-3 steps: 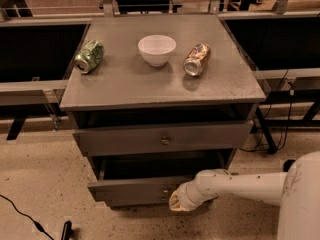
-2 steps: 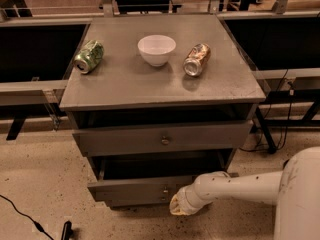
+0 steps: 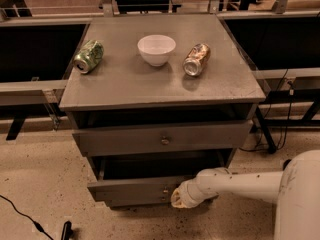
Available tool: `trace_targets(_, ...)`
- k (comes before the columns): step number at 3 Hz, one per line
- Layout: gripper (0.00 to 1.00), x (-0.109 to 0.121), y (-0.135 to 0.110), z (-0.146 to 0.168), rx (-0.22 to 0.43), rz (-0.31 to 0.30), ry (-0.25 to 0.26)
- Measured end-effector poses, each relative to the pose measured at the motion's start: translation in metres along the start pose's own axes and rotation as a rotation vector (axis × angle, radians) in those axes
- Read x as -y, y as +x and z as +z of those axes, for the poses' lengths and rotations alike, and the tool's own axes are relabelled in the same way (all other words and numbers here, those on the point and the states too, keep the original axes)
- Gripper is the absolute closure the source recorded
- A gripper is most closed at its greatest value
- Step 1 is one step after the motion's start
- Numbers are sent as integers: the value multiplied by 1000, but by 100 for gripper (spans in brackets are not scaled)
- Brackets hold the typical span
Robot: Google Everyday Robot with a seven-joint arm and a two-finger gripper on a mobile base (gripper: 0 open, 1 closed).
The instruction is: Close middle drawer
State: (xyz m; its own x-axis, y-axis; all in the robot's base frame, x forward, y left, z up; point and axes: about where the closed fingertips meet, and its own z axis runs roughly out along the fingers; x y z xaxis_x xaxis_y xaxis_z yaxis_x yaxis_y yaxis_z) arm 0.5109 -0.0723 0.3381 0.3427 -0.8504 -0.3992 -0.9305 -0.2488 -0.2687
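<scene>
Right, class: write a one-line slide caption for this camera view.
Pincer at the front of the open middle drawer, right of its knob; white bowl, green can and brown can on the cabinet top.

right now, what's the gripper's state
gripper: low, at the front of the pulled-out grey middle drawer with a small round brass knob; shut

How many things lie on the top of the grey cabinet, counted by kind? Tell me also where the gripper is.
Cans: 2, a green can and a brown-gold can, both lying on their sides.
Bowls: 1, a white bowl, upright between them.
Total: 3 on the cabinet top.
The gripper is low down, at the front of the open middle drawer.
</scene>
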Motion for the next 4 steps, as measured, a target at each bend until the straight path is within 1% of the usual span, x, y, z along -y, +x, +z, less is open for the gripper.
trace_targets(2,100,14,3,-2,-2,-13,19)
trace_targets(4,100,20,4,-4,-3,-17,27)
